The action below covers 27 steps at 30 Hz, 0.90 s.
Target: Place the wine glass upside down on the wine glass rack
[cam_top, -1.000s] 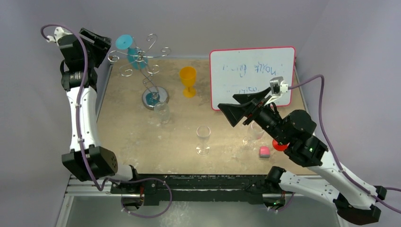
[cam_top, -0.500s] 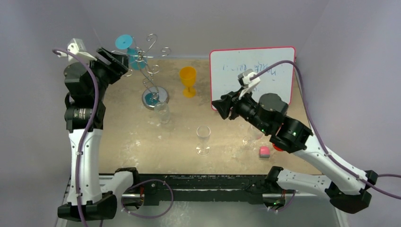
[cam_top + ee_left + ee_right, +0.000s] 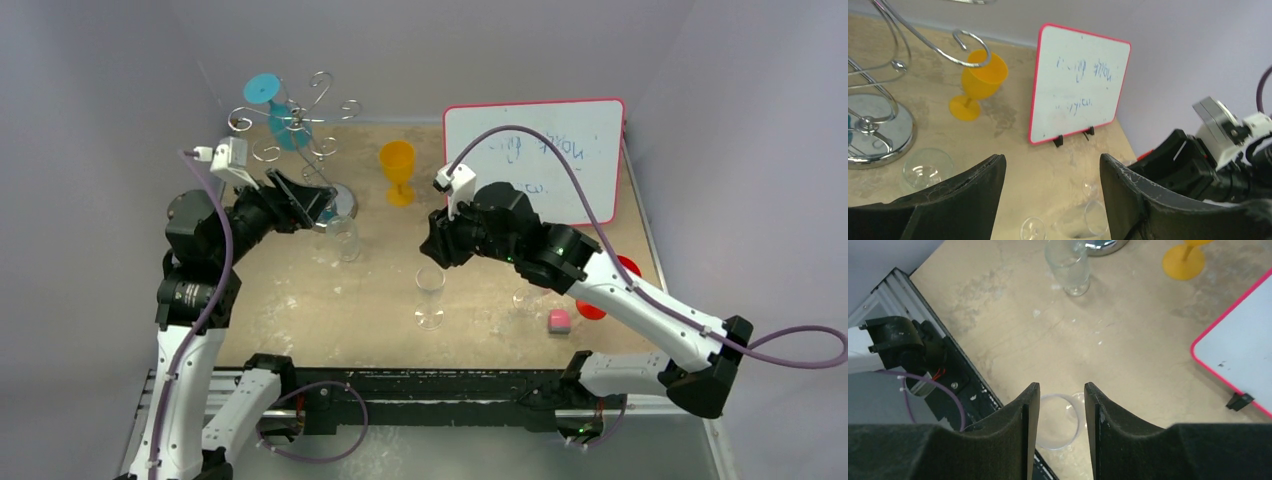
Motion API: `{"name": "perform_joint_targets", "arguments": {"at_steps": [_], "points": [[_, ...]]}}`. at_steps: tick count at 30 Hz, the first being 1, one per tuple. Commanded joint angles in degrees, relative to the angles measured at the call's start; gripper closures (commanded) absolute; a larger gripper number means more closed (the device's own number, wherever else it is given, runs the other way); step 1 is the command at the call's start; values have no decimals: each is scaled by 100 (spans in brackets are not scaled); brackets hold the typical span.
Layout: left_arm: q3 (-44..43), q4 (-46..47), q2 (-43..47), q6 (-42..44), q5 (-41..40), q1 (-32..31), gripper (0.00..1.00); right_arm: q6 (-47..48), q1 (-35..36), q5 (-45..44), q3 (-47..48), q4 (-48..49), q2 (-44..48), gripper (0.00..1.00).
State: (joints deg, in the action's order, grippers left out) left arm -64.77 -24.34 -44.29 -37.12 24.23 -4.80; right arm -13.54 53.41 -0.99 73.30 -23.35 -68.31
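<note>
A clear wine glass (image 3: 430, 296) stands upright near the table's front middle. My right gripper (image 3: 433, 250) hovers just above it. In the right wrist view its rim (image 3: 1058, 421) shows below the gap between the fingers, and the gripper (image 3: 1060, 387) is narrowly open with nothing in it. The silver wine glass rack (image 3: 296, 125) stands at the back left on its round base (image 3: 878, 131), with a teal glass (image 3: 268, 95) hanging upside down on it. My left gripper (image 3: 310, 205) is by the rack's base, wide open (image 3: 1050, 162) and empty.
A second clear glass (image 3: 343, 238) stands in front of the rack base, a third (image 3: 528, 295) under my right arm. An orange goblet (image 3: 397, 170) and a pink-framed whiteboard (image 3: 535, 160) are at the back. A pink cube (image 3: 559, 320) and a red object (image 3: 603, 307) lie front right.
My right arm swung left from the whiteboard to above the middle glass, and its jaws narrowed. My left arm came down from the back left corner toward the rack's base.
</note>
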Motion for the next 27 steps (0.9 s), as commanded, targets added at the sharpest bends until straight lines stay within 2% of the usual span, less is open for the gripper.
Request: {"name": "perform_joint_targets", "arguments": {"at_steps": [1, 9, 27], "points": [[340, 106, 229, 404, 327, -225, 32, -327, 11, 556, 195, -284, -131, 60], [798, -13, 346, 454, 280, -267, 32, -392, 92, 989, 158, -543, -334, 60], [763, -2, 332, 357, 326, -267, 32, -464, 352, 1064, -11, -699, -692, 59]]}}
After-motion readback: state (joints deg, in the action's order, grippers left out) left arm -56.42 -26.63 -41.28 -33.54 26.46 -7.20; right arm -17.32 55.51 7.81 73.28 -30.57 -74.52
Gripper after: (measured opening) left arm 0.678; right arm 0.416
